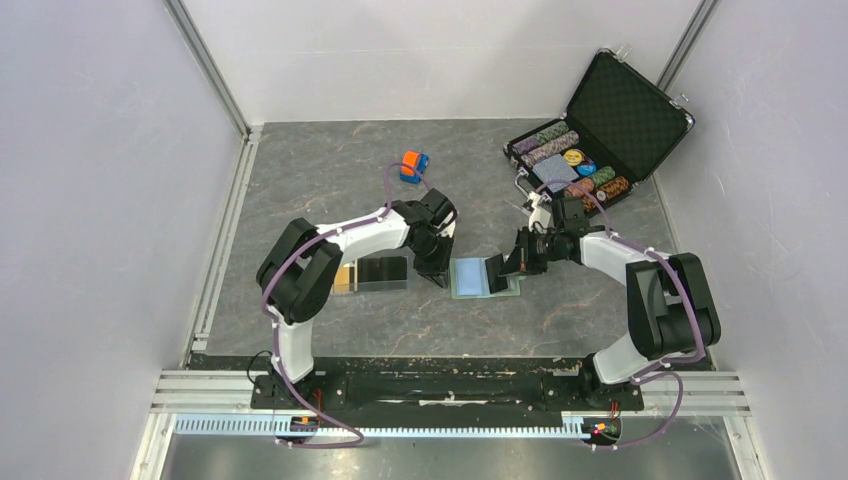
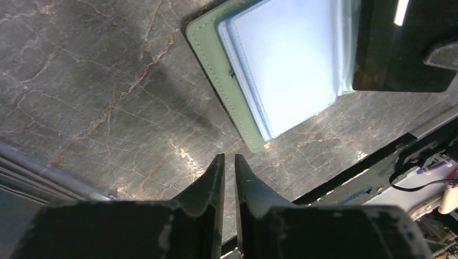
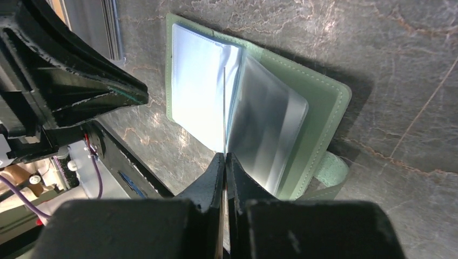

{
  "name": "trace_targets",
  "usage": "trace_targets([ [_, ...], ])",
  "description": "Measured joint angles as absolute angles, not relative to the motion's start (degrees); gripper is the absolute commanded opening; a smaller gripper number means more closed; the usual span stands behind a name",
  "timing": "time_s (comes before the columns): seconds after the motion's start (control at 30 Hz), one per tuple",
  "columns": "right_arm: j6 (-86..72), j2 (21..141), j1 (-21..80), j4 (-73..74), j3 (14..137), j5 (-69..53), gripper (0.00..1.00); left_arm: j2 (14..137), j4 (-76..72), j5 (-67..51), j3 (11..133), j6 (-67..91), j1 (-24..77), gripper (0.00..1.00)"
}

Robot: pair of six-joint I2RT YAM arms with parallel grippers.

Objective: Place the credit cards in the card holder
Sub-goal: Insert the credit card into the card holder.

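The sage-green card holder (image 1: 468, 277) lies open on the table, pale blue pockets up; it also shows in the left wrist view (image 2: 232, 102) and the right wrist view (image 3: 324, 108). My right gripper (image 3: 224, 156) is shut on a thin black credit card (image 3: 224, 108), seen edge-on and held upright over the holder's clear pockets; the card also shows in the left wrist view (image 2: 394, 54). My left gripper (image 2: 229, 157) is shut and empty, just left of the holder. More black (image 1: 382, 272) and orange-gold (image 1: 343, 278) credit cards lie left of my left gripper.
An orange-and-blue toy car (image 1: 414, 165) sits behind the left arm. An open black chip case (image 1: 590, 140) stands at the back right. The clear tray's edge (image 2: 32, 172) holds the spare cards. White walls enclose the table.
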State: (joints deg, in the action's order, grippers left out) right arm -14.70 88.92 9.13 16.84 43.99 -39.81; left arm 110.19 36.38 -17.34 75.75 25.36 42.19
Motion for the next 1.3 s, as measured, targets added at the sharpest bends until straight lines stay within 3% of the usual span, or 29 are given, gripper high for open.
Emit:
trace_targets([
  [1.3, -25.65, 94.17, 9.13, -1.76, 37.21, -46.92, 0.00, 114.52, 38.26, -17.19, 77.28, 25.36, 42.72, 0.08],
])
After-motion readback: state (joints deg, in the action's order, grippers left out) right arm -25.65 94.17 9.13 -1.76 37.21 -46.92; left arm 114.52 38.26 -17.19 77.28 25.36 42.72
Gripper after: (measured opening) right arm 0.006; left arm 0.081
